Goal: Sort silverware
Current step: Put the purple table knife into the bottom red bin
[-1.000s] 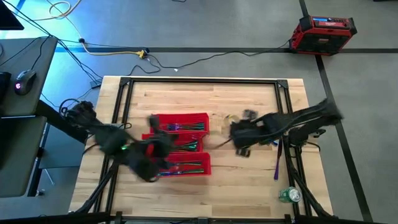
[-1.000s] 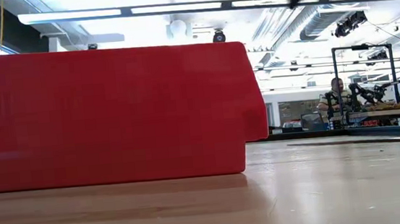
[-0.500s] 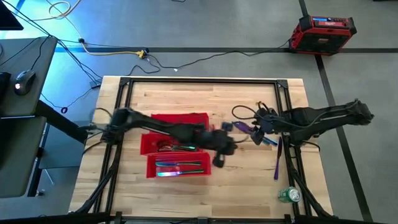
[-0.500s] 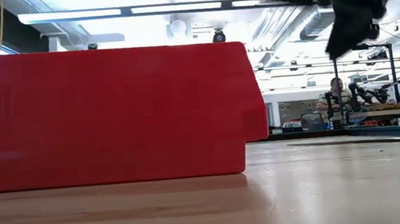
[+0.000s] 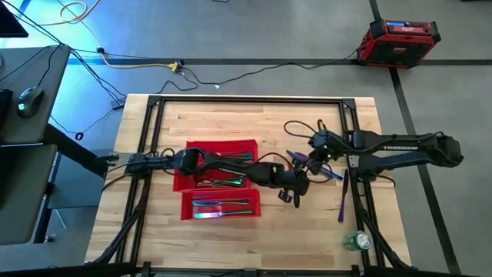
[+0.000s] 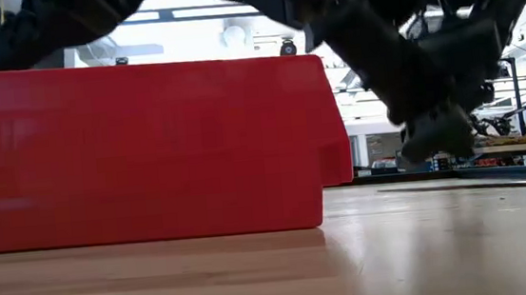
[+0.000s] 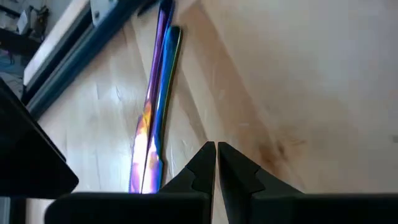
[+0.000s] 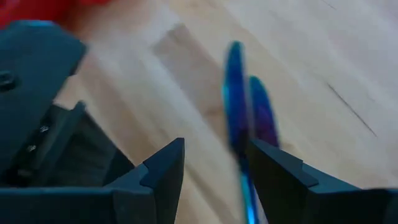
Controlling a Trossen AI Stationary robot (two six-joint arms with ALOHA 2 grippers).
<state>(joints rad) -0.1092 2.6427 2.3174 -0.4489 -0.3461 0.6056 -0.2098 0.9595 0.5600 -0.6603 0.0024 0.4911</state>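
Left gripper at frame centre, right of the red three-compartment plastic tray: clamped shut, empty. Right gripper just beside it, partly open over loose iridescent metal cutlery pieces, nothing visibly held.

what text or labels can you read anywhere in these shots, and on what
No text can be read in any view.
Red case on the floor: a blue label on its top, too small to read.
Green can at the table's near right corner: print too small to read.
Red tray, silverware: no markings visible.
Left gripper, right gripper: no markings visible.
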